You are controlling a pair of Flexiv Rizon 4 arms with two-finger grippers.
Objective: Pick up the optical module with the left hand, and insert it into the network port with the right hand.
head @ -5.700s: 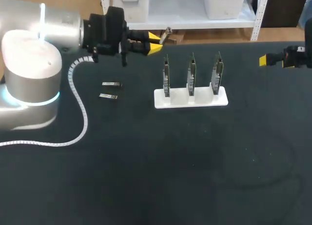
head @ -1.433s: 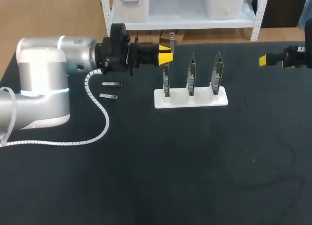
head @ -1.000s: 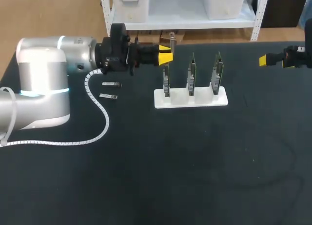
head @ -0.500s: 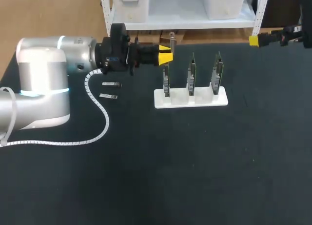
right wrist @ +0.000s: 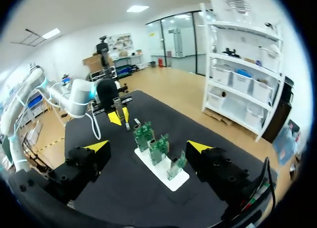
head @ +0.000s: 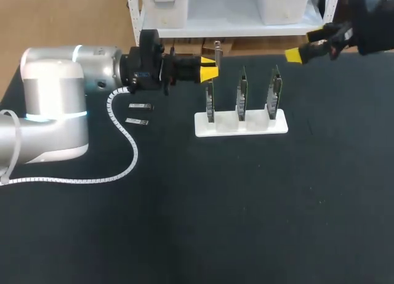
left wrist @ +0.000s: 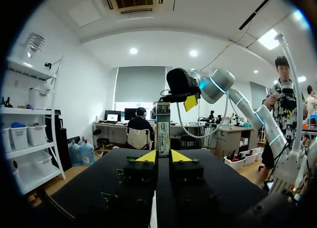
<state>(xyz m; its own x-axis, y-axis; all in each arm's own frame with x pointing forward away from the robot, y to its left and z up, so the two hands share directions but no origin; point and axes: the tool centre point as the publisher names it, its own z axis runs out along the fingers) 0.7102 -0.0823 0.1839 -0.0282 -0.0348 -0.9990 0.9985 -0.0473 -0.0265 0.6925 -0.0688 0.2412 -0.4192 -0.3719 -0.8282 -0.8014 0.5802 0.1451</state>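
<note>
Now left gripper clamps the optical module upright, near the white rack's left end. Right gripper, jaws wide apart, hangs beyond the rack's right end. It should probably grab the module's free top squarely before left releases.

Only legible text is the "intel" logo on the optical module, rest of its print too small to read
</note>
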